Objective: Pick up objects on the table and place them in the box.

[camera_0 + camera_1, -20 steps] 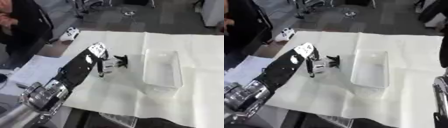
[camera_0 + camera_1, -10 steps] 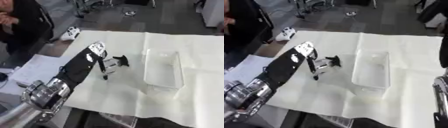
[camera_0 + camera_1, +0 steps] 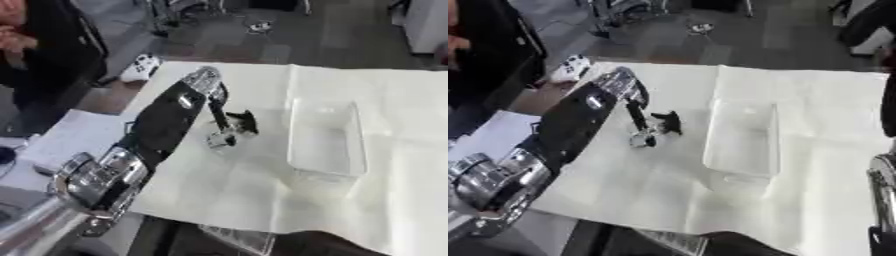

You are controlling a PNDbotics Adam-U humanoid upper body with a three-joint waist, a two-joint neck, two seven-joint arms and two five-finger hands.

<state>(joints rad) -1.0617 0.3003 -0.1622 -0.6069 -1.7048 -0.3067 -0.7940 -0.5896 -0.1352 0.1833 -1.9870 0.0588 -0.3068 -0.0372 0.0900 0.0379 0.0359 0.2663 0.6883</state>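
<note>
My left hand (image 3: pixel 213 107) reaches out above the white-covered table (image 3: pixel 262 200), fingers open beside a small dark object (image 3: pixel 242 121) just left of the clear box (image 3: pixel 325 137).

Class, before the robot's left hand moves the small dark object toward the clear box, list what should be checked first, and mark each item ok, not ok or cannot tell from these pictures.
1. Left robot hand is at the small dark object: ok, its fingers reach down right beside it.
2. Object is held: not ok, the fingers are open beside it.
3. Clear box is upright and open on top: ok.
4. Box has room: ok, nothing shows inside it.
5. Path from object to box is free: ok, only bare white cloth lies between them.
6. Right arm is out of the way: ok, it shows only at the right edge.
</note>
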